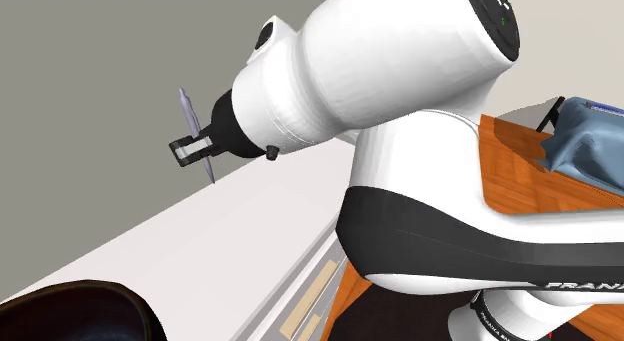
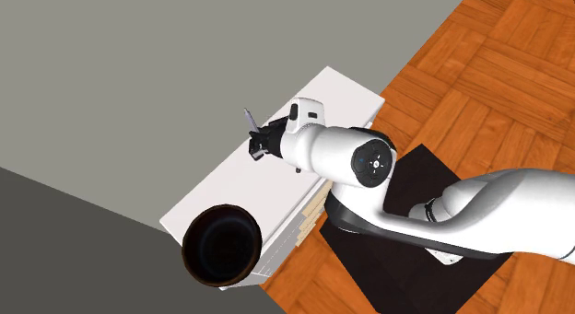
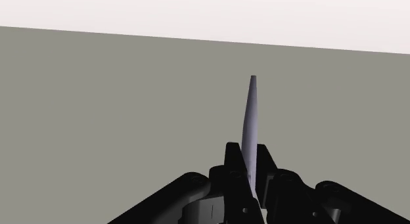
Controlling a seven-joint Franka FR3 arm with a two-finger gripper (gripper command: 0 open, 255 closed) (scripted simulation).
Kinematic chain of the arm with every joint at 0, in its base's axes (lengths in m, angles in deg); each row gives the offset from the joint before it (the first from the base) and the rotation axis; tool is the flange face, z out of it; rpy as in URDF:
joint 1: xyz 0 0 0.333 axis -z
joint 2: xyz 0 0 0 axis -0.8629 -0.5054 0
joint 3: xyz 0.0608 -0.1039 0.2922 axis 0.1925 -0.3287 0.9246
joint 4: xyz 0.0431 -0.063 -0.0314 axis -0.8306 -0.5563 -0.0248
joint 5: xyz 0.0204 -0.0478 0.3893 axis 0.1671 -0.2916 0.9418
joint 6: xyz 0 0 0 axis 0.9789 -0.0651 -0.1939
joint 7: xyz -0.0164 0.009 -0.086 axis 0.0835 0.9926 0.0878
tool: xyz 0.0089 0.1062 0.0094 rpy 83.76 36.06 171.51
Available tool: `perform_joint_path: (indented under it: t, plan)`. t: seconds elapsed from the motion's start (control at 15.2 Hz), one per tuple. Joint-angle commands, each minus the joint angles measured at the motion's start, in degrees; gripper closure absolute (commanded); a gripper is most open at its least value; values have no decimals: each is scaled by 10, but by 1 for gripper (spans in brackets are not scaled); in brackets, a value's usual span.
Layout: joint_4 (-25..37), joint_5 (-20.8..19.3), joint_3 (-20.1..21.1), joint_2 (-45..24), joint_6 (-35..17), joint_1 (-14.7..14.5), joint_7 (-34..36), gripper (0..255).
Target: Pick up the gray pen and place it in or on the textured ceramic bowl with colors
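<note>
Pen direction: the pale grey pen (image 1: pixel 188 111) stands steeply on end, its long axis crossing the fingers nearly at right angles. Its upper end leans a little toward the shoulder view's left. In the wrist view it narrows to a point (image 3: pixel 250 117) at the end away from the fingers.
Pen position: in the air above the white cabinet (image 2: pixel 318 96), in front of the grey wall, touching neither.
Count: one pen (image 2: pixel 249 121), one bowl (image 2: pixel 221 245), one gripper (image 1: pixel 195 147) with two fingers.
Fingers: the black fingers (image 3: pixel 231 163) are drawn close and clamped on the pen's lower half. One presses each side, and a short end of the pen hangs below them in the shoulder view.
Gripper pose: the gripper (image 2: pixel 261 142) reaches out roughly level toward the wall.
Bowl: dark and round with a glossy inside, it sits at the end of the cabinet top, in the shoulder view's lower left corner (image 1: pixel 75 314). It is well apart from the pen.
Floor: wood boards beside the cabinet.
</note>
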Motion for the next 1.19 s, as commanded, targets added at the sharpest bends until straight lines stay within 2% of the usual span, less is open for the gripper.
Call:
perform_joint_path:
  t: [0.0,0.92,1.12]
  plan:
    - [11,1,-11,0,15,-7,-6,255]
    - [97,5,-67,-5,112,-34,-43,255]
    - [118,4,-29,11,136,-25,-8,255]
